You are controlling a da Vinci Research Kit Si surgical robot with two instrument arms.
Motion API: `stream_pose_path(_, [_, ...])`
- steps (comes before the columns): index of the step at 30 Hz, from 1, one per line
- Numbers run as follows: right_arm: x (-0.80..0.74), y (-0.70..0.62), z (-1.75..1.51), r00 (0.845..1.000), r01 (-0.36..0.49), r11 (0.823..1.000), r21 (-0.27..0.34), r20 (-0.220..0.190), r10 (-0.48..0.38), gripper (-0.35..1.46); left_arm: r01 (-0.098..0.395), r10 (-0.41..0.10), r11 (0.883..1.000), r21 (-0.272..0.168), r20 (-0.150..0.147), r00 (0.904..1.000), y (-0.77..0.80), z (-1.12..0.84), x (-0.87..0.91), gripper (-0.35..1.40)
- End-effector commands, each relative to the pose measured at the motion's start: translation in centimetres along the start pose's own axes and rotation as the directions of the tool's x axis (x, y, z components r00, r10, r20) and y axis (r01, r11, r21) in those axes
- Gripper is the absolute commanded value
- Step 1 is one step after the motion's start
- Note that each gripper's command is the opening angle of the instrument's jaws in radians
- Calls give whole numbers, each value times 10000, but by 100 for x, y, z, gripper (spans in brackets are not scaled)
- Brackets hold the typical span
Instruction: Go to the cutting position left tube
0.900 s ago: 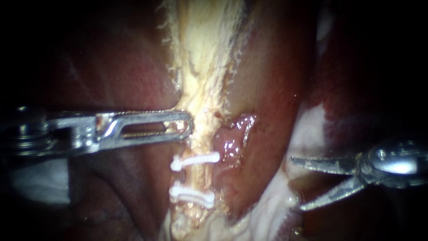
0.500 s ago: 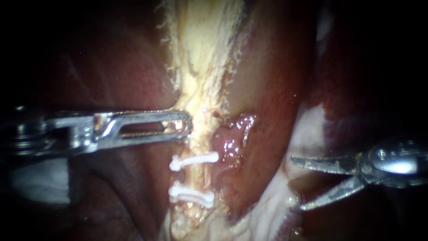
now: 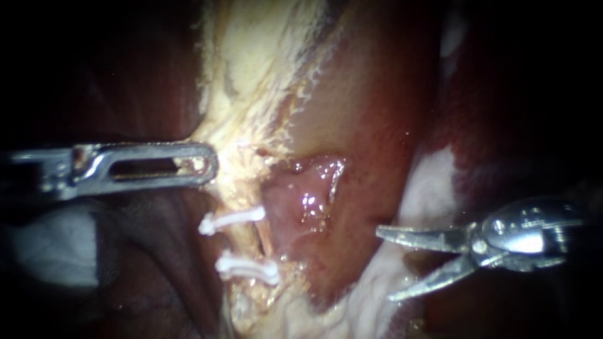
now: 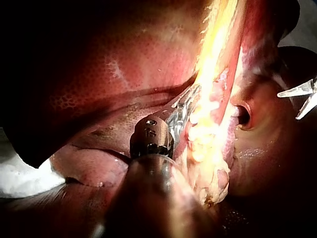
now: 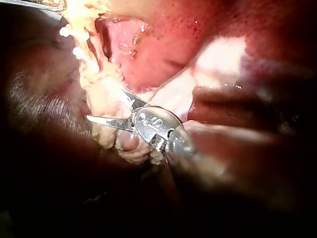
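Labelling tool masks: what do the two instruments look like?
Left instrument: silvery metal, long flat tip with an oblong slot and rounded end, dark shaft. Right instrument: silvery, two slim pointed jaws tapering from a rounded, shiny hinge housing.

Ahead of the right tool point(image 3: 384, 264), its jaws apart, wet red tissue point(image 3: 301, 207) lies bare right up to the tube point(image 3: 246, 243). Two white clips point(image 3: 231, 220) cross the tube with a narrow gap between them. Just beside the nearer clip, the left tool point(image 3: 202, 165), clamped on pale tissue point(image 3: 251, 94), blocks that side.
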Motion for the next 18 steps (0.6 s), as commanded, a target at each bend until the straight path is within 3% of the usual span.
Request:
stream_pose_path(1, [1,1,4,9999,-118,9999,116,9,118,143,20,-20,10000,18,47,10000,-1,-3,0,-35])
stream_pose_path(18, [-2,20,96,9914,-1300,9861,1034,-14,1309,143,108,-110,9999,112,167,9998,-17,-25,2,-35])
